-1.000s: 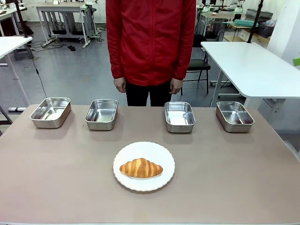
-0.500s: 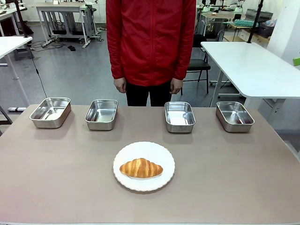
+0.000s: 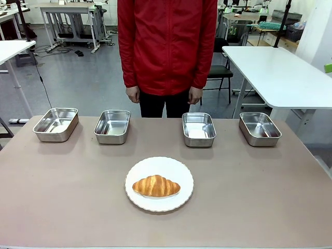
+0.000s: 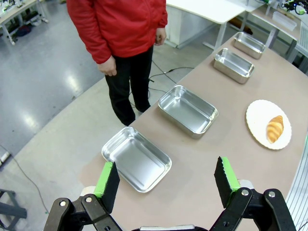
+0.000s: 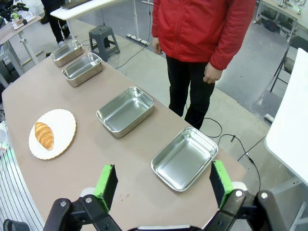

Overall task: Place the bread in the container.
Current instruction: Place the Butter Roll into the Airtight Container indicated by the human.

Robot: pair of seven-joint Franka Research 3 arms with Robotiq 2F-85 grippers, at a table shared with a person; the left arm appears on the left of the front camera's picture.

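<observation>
Nothing moved since a second ago: bread [image 3: 156, 185] lies on plate [image 3: 182, 172] at table's [image 3: 259, 202] near centre, four empty pans [image 3: 112, 138] line the far edge, left gripper [image 4: 166, 166] and right gripper [image 5: 162, 167] both spread wide, holding nothing.

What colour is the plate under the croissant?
White plate, croissant golden-brown; clearest in the front view.

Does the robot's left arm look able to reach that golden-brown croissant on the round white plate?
Probably yes. The left gripper is open above the brown table, and nothing stands between it and the golden-brown croissant, lying uncovered on the round white plate.
</observation>
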